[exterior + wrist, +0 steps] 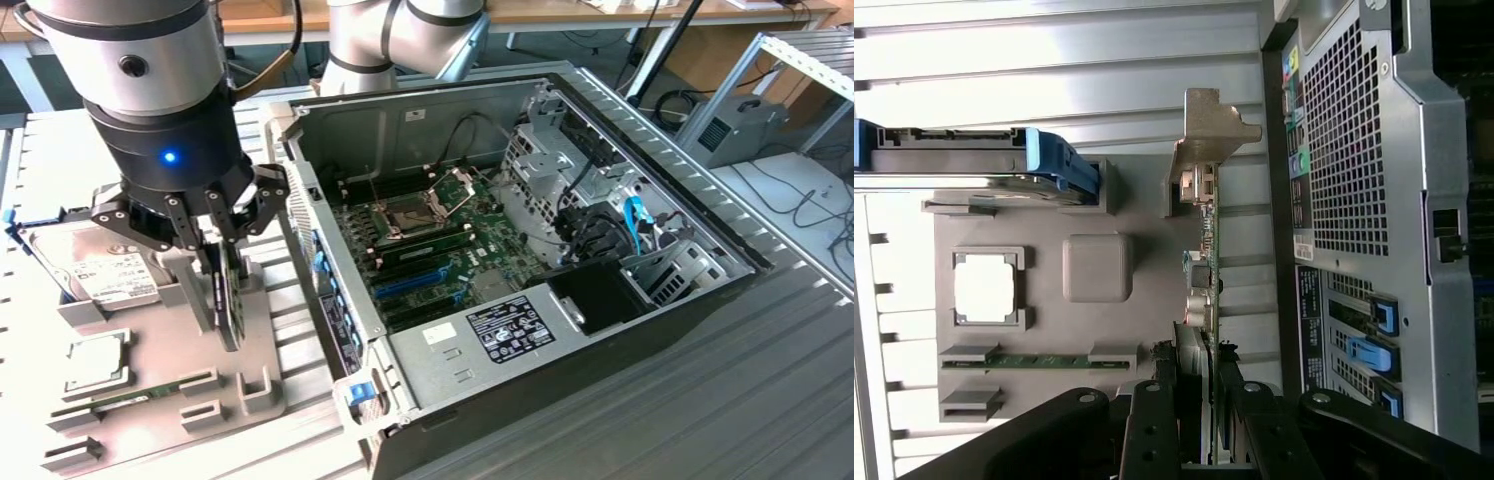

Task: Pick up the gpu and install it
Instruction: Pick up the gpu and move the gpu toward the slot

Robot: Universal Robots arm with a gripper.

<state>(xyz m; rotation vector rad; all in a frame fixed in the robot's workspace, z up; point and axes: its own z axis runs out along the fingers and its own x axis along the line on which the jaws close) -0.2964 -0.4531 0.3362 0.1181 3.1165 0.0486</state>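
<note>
Reaches straight down with the silver-and-black robot arm (160, 110), wrist vertical, over the grey moulded plastic parts tray (160, 355). Pinches the thin flat black gpu card (1206, 255) with the black linkage-fingered gripper (1209, 350), jaws drawn in on both faces. Holds it on its long edge, silver metal bracket (1209, 130) at the end away from the fingers, just beside the open grey metal computer case (441, 395). Cannot tell whether lifted clear of the tray.

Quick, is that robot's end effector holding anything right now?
End effector: closed on the thin flat black circuit card with silver bracket, held on edge.
</note>
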